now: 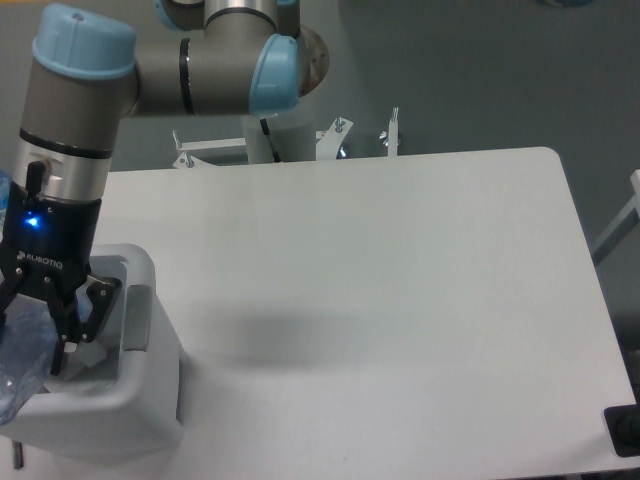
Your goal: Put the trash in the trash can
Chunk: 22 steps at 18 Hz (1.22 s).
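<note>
White surface (400, 300) with rounded far-right corner, fills most of the view, plain and matte. Soft diffuse shadow patch on it left of centre, no hard shadows, even overhead-type light. Behind the surface: dull grey-blue floor (480, 70), uniform, no visible seams. White metal bracket pieces with bolts (365, 135) stick up just past the surface's far edge. At right edge, a pale slanted frame leg (618, 232), partly cut off. Small black object (626, 432) at the lower right corner, cropped, identity unclear. Something teal at top right edge, too cropped to tell.
</note>
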Tool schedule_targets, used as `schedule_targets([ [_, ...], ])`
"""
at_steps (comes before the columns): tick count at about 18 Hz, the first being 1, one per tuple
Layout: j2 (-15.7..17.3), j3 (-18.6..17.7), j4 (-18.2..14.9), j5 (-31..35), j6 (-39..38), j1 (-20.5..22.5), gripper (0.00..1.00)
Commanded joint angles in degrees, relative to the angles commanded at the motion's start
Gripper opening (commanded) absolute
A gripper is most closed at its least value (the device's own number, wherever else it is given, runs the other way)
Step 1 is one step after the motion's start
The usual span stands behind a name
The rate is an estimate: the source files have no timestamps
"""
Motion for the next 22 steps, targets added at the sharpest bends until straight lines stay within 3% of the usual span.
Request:
schedule_targets([
  [7, 1.58, -0.44, -0.26, 0.00, -1.41, 1.05, 1.00],
  [18, 4.31, -0.09, -0.53, 6.15, -0.62, 16.42, 1.00],
  [22, 7.12, -1.23, -2.19, 8.86, 1.74, 21.44, 1.00],
])
